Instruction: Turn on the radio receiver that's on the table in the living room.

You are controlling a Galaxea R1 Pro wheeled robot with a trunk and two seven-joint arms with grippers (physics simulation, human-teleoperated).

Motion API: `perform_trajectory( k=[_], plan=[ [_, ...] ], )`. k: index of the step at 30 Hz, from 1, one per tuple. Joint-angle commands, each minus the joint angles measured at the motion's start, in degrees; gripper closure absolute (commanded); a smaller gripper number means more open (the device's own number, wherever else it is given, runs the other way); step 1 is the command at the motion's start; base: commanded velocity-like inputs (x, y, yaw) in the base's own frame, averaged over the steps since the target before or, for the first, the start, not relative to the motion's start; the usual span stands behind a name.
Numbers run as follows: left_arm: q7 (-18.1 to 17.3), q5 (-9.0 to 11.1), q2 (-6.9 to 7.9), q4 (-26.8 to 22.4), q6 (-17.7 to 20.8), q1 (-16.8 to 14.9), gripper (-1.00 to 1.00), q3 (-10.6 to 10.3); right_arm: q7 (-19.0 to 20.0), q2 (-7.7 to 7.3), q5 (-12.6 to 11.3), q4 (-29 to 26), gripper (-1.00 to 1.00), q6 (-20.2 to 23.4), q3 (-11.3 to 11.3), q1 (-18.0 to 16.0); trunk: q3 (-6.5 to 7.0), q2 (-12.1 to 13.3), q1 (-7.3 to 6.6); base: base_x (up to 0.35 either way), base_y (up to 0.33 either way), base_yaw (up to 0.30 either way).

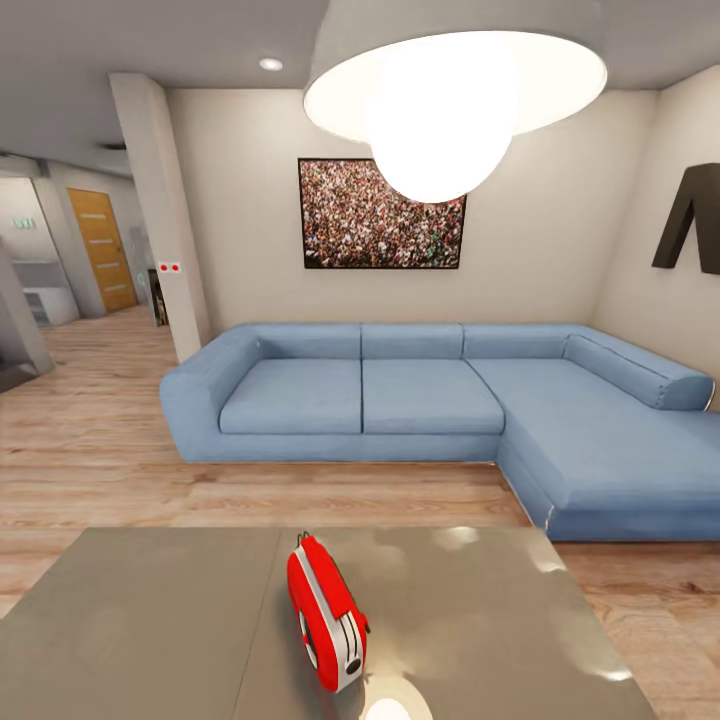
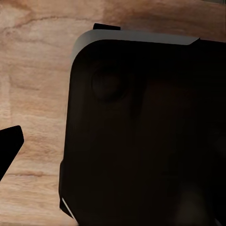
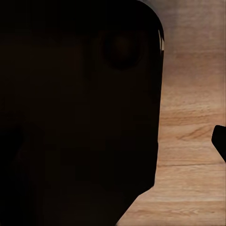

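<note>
The red radio receiver [image 1: 325, 625] stands upright on the glossy grey table [image 1: 150, 620], beside its seam toward the near edge, facing left, with the blue sofa [image 1: 430, 410] beyond across the plank floor [image 1: 90, 440], while whether either gripper's fingers are spread cannot be told.

Head view toward sofa [image 1: 440, 400]; wrist views floorward [image 2: 33, 94].

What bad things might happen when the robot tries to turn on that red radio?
1. The radio receiver stands upright on its narrow base on the glossy table; a push might tip or slide it.
2. It is turned edge-on to the robot, so its dial may be awkward to reach.
</note>
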Motion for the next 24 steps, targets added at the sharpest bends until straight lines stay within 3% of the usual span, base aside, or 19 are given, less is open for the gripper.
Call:
perform_trajectory(
  k=[1, 24],
  plan=[
    [0.0, 0.0, -0.02, 0.0, 0.0, 0.0, -1.0, 0.0, 0.0, 0.0, 0.0, 0.0, -1.0, 0.0, 0.0, 0.0, 0.19, 0.4, -0.23, 0.0, 0.0, 0.0],
    [0.0, 0.0, 0.03, 0.0, 0.1, 0.0, -1.0, -0.1, -0.1, -0.08, -0.4, 0.0, -1.0, 0.1, -0.1, 0.0, 3.68, 9.6, -5.28, 0.0, 0.0, -0.019]
  ],
)
